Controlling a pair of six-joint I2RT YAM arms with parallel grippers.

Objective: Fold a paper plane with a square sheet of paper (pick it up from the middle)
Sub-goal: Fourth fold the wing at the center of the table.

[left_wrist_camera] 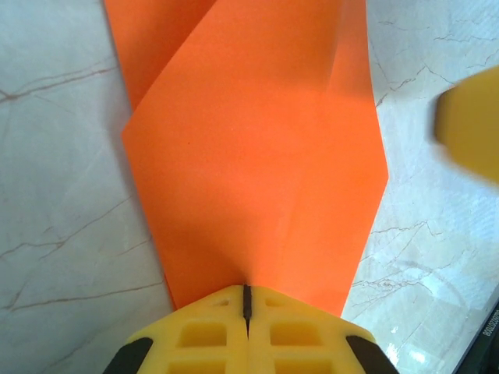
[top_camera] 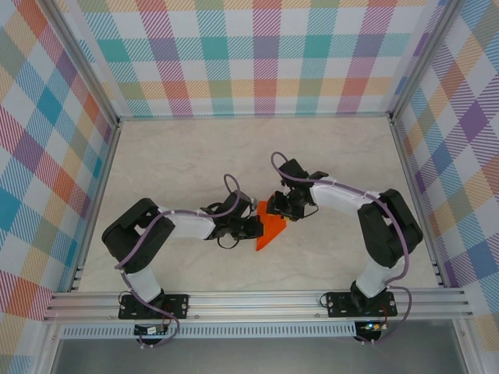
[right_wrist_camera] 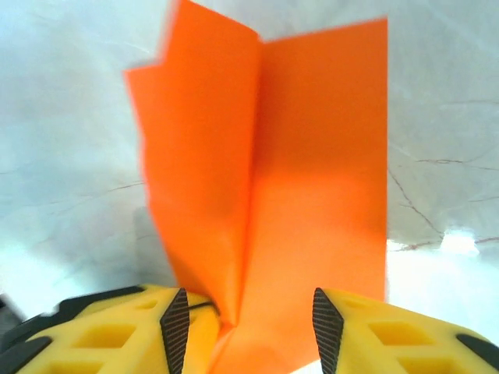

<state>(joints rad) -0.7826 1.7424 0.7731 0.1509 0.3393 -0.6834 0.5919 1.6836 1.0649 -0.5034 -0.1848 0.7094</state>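
Top camera: fixed above and behind my arms, looking down and forward over the whole tabletop point(top_camera: 234, 148), from well back. My arm bases point(top_camera: 152, 304) sit along its bottom edge and the checked walls point(top_camera: 265, 62) close its other sides.

Left wrist camera: mounted just behind my left end effector point(left_wrist_camera: 247, 300), facing out along the fingers, very near the folded orange paper point(left_wrist_camera: 257, 156).

Right wrist camera: set likewise behind my right end effector point(right_wrist_camera: 251, 319), facing along its fingers at equally close range. The picture is slightly soft.

Shared ground: all three views take in the folded orange paper at mid-tabletop. The wrist cameras face it from roughly opposite sides.
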